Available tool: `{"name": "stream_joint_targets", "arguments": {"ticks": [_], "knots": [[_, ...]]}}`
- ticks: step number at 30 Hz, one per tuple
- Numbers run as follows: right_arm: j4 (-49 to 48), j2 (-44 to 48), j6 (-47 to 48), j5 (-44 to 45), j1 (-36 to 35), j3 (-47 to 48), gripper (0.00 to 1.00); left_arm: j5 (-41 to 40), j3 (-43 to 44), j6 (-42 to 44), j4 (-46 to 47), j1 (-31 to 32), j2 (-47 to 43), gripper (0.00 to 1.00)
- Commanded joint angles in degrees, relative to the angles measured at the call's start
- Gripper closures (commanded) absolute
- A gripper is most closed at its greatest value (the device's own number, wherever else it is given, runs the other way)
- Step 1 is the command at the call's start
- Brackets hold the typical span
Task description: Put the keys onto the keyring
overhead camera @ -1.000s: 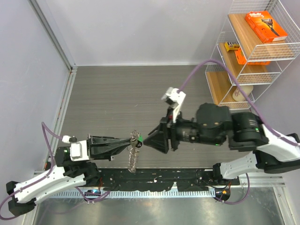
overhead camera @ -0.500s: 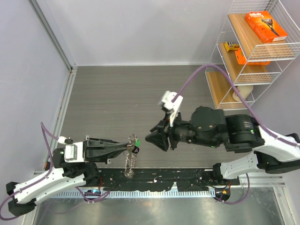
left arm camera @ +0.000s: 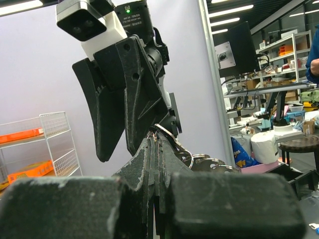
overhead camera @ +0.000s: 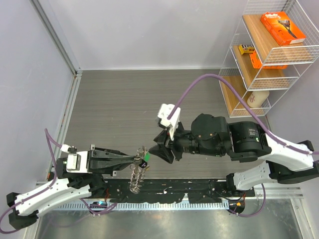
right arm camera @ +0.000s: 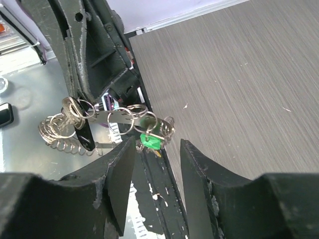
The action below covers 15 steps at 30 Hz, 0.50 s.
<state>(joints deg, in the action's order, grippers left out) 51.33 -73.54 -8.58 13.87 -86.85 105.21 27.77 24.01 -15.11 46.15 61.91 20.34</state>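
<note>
Nothing legible anywhere. The orange box on the wire shelf carries white print, too small to read.

keyring: at the tips of the left gripper, just ahead of the right gripper, between the two.
keys: hanging under the left gripper's tips.
shelf rack: well behind the right gripper.
</note>
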Motion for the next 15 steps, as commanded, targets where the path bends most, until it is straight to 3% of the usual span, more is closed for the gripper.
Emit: {"name": "stream_joint_targets", "arguments": {"ticks": [1, 15], "knots": [[-1.85, -1.61, 2.16, -3.93, -0.25, 2.54, 0.52, -0.26, 1.39, -0.79, 4.82, 0.05, 0.32, 1.0], [-2.81, -3.63, 2.87, -10.0, -1.74, 4.56, 0.5, -0.52, 1.21, -0.53, 4.83, -0.03, 0.67, 1.0]]}}
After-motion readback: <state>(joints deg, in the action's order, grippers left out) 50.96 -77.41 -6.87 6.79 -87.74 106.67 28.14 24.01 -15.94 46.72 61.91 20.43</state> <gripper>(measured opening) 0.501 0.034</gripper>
